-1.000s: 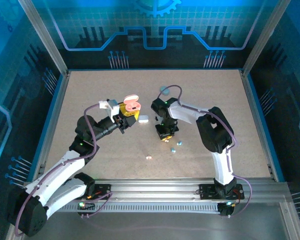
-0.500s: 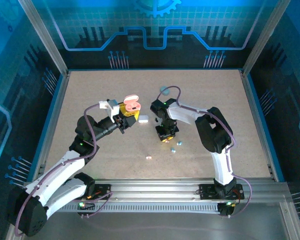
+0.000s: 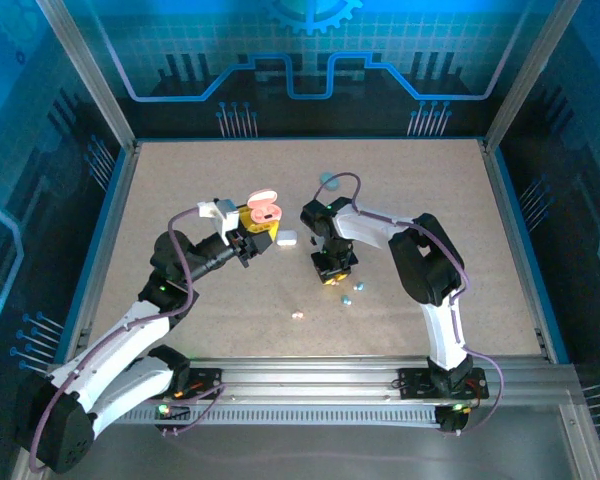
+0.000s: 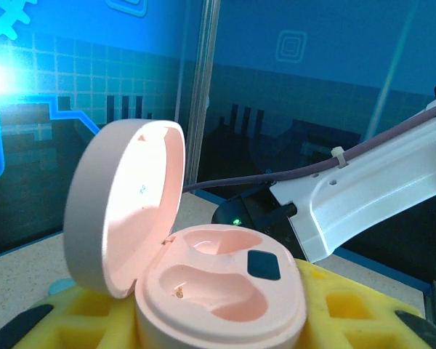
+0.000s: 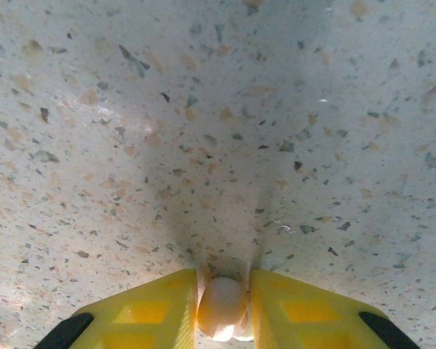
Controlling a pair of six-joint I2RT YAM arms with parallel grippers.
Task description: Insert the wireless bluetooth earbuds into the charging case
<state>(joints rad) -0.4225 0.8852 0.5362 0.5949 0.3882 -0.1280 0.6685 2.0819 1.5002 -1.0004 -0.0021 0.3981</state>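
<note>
From above: right gripper (image 3: 332, 267) low over the speckled beige table (image 3: 180, 190), yellow fingers (image 5: 152, 313) pinched together on a tiny rounded pale pink plastic earbud (image 5: 221, 305). Held at the very fingertips, round end bulging forward between the pads, tabletop close beneath; touching or just clear, cannot tell. Stem and long axis hidden between the pads, so no reading of how the bud is turned.

To its left and a little farther from the arm bases: left gripper (image 3: 253, 225), yellow foam pads clamped around the base of an open pale pink pebble-shaped charging case (image 4: 218, 291). Lid tipped up and back on its hinge, two moulded wells side by side facing upward, neither holding a bud.

Between the two grippers, a small rounded white case (image 3: 287, 238) on the table. Likely calls for a lift, a short carry leftward over that white case, then a descent into one well, with the bud turned to match it.

Loose on the table, just nearer the bases than the right gripper: tiny teal buds (image 3: 359, 288), and farther left a pale bud (image 3: 297, 315).
</note>
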